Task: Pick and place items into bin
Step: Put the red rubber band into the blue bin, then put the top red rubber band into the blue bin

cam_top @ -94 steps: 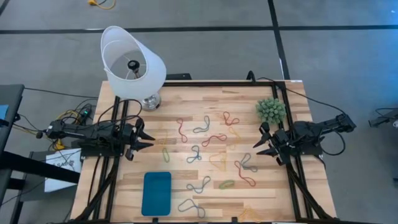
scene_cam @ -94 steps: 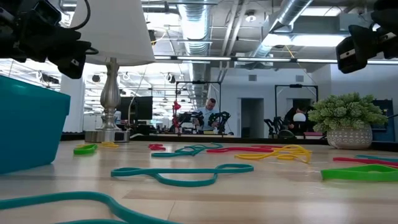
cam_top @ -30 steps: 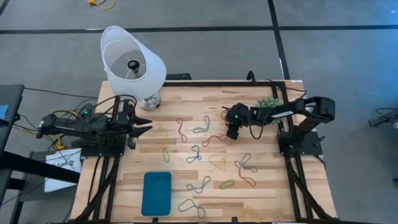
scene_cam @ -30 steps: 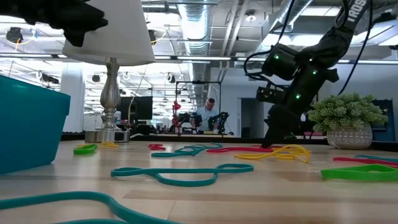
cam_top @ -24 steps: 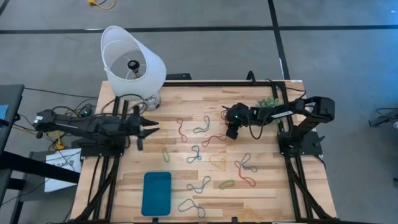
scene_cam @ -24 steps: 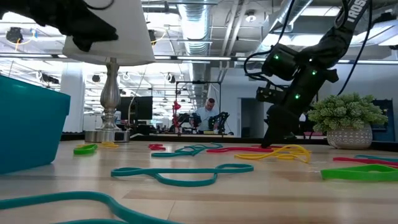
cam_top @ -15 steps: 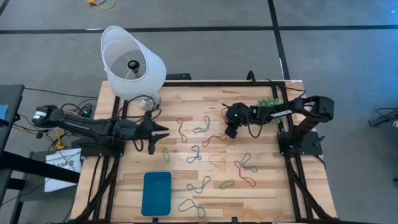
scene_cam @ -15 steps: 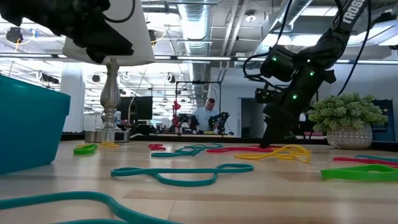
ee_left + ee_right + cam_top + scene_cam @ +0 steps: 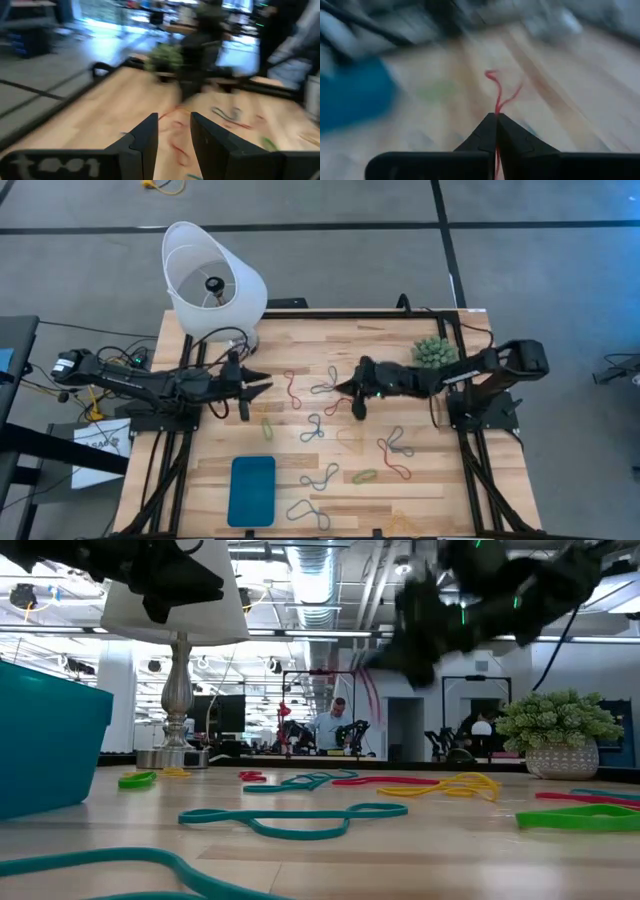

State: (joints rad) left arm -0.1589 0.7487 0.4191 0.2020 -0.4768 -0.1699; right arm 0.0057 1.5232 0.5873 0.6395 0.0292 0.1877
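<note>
A red band point(image 9: 496, 100) is pinched in the closed right end effector point(image 9: 356, 392) above mid-counter; it should be carried clear to the bin point(image 9: 252, 490). The left end effector point(image 9: 262, 383) hovers, slightly parted, empty.

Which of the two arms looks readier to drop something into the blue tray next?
The right one, probably. The right gripper is shut on a red band, lifted off the wooden table. The left gripper is open with nothing between its fingers. The blue tray is nearer the left arm, though.
</note>
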